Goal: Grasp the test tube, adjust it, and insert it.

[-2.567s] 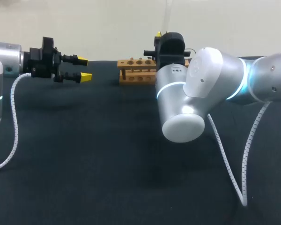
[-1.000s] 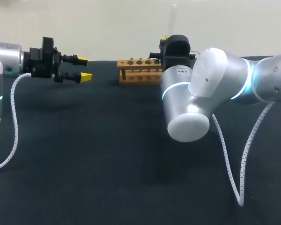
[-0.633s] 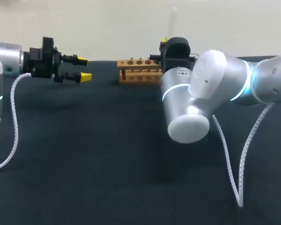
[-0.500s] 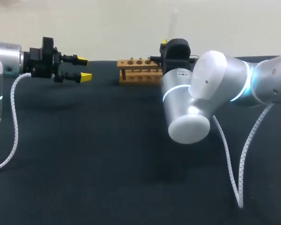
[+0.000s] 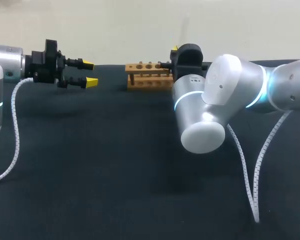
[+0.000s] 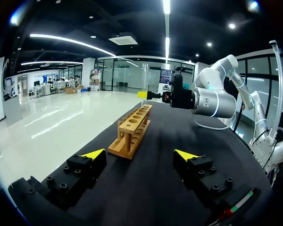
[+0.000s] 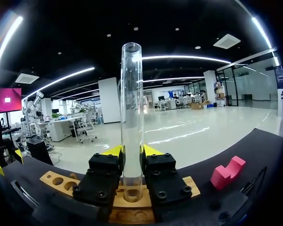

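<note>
In the right wrist view a clear glass test tube (image 7: 131, 108) stands upright between the fingers of my right gripper (image 7: 132, 150), which is shut on its lower part. Its bottom end hangs just above a hole at one end of the wooden rack (image 7: 56, 180). In the head view the rack (image 5: 147, 75) sits at the table's far edge, and my right gripper (image 5: 179, 50) is at its right end, mostly hidden by its black body. The tube (image 5: 184, 27) shows faintly above it. My left gripper (image 5: 89, 73) hovers open and empty, left of the rack (image 6: 132, 129).
A pink notched block (image 7: 227, 172) lies on the black table beside the rack's end, seen only in the right wrist view. My right arm's large silver elbow (image 5: 202, 112) hangs over the table's middle right, with its white cable (image 5: 250, 175) trailing toward the front.
My right arm has eased down a little with the tube in its gripper. The left arm and the rack have not moved.
</note>
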Robot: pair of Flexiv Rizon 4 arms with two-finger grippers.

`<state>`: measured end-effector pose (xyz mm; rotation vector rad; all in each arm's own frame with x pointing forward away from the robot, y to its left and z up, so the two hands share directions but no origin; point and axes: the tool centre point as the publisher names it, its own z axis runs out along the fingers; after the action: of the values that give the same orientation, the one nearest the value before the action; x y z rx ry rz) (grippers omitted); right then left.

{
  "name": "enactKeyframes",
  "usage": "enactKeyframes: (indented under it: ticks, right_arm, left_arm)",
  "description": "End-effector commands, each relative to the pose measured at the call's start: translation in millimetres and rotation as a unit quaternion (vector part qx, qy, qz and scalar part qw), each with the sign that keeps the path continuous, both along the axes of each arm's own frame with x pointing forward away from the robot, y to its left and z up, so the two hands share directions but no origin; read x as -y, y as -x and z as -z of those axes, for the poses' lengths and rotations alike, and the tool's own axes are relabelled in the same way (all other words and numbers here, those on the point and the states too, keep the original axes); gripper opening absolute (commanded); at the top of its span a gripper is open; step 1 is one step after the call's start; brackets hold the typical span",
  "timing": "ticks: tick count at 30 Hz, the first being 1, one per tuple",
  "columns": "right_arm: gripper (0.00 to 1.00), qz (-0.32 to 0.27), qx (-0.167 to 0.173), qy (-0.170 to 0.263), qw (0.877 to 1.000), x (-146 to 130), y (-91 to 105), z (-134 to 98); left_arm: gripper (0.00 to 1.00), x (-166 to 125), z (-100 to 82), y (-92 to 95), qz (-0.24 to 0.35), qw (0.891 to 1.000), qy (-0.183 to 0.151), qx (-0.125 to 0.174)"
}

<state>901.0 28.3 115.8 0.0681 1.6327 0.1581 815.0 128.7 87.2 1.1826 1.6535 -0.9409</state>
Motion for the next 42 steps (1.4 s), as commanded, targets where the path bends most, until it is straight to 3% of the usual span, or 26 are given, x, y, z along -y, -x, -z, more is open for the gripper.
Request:
enactKeyframes:
  ticks: [1,10,11,13,18,23,42]
  right_arm:
    - [0.17,-0.016,0.002,-0.003,1.000,1.6,-0.3,2.8]
    - [0.18,-0.012,-0.002,-0.007,1.000,-0.4,3.1,8.3]
    - [0.20,-0.012,-0.003,-0.008,1.000,-0.5,3.5,9.1]
    - [0.35,-0.012,-0.005,-0.008,1.000,-1.2,3.9,10.2]
    - [0.40,-0.011,-0.007,-0.009,1.000,-1.8,4.5,11.1]
    - [0.36,-0.011,-0.006,-0.009,1.000,-2.3,4.4,10.2]
    - [0.40,-0.039,-0.008,0.005,0.999,-10.1,-9.7,-3.9]
  left_arm:
    - [1.00,-0.1,1.2,0.8,-0.001,1.000,0.001,0.002]
    - [1.00,-0.1,1.2,0.8,-0.001,1.000,0.001,0.002]
    - [1.00,-0.1,1.2,0.8,-0.001,1.000,0.001,0.002]
    - [1.00,-0.1,1.2,0.8,-0.001,1.000,0.001,0.002]
    - [1.00,-0.1,1.2,0.8,-0.001,1.000,0.001,0.002]
    - [1.00,-0.1,1.2,0.8,-0.001,1.000,0.001,0.002]
    - [1.00,-0.1,1.2,0.8,-0.001,1.000,0.001,0.002]
